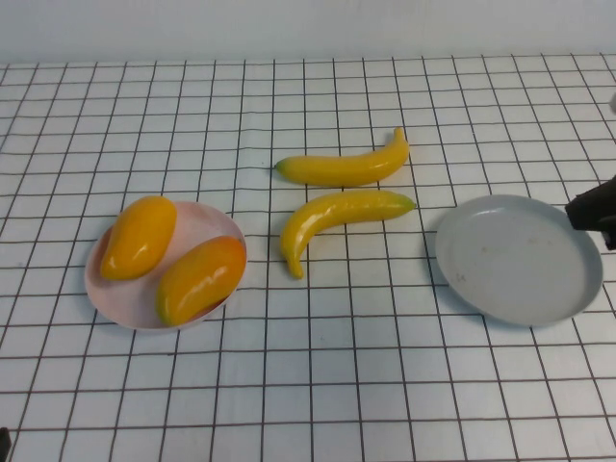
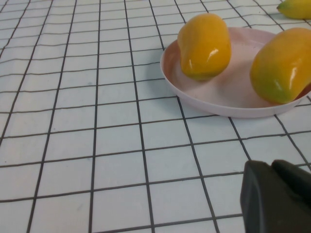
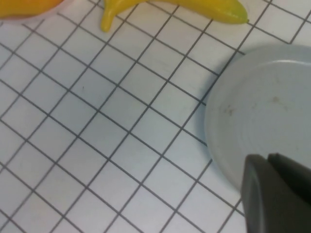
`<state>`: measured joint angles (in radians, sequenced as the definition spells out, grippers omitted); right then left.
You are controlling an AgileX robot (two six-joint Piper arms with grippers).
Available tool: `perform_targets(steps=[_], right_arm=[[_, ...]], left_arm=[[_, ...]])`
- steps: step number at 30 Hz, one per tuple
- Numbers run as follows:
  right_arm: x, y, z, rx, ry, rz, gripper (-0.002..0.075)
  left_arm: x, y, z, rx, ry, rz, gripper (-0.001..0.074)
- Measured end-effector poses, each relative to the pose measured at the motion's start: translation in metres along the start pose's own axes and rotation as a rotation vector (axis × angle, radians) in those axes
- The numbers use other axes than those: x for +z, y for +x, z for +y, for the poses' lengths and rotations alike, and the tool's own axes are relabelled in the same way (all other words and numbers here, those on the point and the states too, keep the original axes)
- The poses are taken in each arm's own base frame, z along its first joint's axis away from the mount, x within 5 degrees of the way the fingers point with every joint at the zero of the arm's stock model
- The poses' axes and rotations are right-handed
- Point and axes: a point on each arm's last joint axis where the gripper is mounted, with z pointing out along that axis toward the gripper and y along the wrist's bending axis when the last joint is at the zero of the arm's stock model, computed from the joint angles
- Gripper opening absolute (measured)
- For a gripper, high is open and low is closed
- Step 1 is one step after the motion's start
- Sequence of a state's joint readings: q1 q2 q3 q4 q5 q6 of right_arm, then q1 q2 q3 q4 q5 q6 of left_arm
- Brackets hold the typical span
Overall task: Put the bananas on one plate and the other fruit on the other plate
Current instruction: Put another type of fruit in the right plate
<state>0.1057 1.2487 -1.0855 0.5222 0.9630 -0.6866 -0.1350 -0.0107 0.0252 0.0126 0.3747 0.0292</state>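
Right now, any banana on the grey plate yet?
No. In the high view the grey plate holds nothing, and both bananas lie on the table between it and the pink plate.

White black-gridded tablecloth [image 1: 318, 366]; pale wall [image 1: 289, 24]

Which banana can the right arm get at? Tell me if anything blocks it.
Probably the nearer banana: only bare cloth and the empty grey plate lie between it and the right claw. The left claw sits near the pink plate.
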Motion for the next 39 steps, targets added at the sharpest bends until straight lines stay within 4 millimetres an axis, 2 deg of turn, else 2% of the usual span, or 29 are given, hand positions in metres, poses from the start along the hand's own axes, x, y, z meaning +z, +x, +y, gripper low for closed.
perform_targets(steps=[3,6,8,14,17,24,32,39], right_arm=[[0.016,-0.01,0.005,-0.095,-0.001,0.058,-0.0012],[0.036,-0.02,0.011,-0.199,0.015,0.098,0.0034],[0.051,-0.027,0.016,-0.256,0.019,0.113,0.0109],[0.084,-0.047,0.016,-0.385,0.062,0.148,0.0485],[0.099,-0.055,0.013,-0.44,0.087,0.182,0.0557],[0.147,-0.07,0.01,-0.5,0.073,0.248,0.0563],[0.218,-0.087,0.019,-0.634,0.018,0.288,0.0557],[0.254,-0.104,0.012,-0.69,0.05,0.276,0.0557]], left_arm=[[0.0,0.0,0.0,0.0,0.0,0.0,-0.0003],[0.0,0.0,0.0,0.0,0.0,0.0,-0.0003],[0.0,0.0,0.0,0.0,0.0,0.0,-0.0003],[0.0,0.0,0.0,0.0,0.0,0.0,-0.0003],[0.0,0.0,0.0,0.0,0.0,0.0,-0.0003],[0.0,0.0,0.0,0.0,0.0,0.0,-0.0003],[0.0,0.0,0.0,0.0,0.0,0.0,-0.0003],[0.0,0.0,0.0,0.0,0.0,0.0,-0.0003]])
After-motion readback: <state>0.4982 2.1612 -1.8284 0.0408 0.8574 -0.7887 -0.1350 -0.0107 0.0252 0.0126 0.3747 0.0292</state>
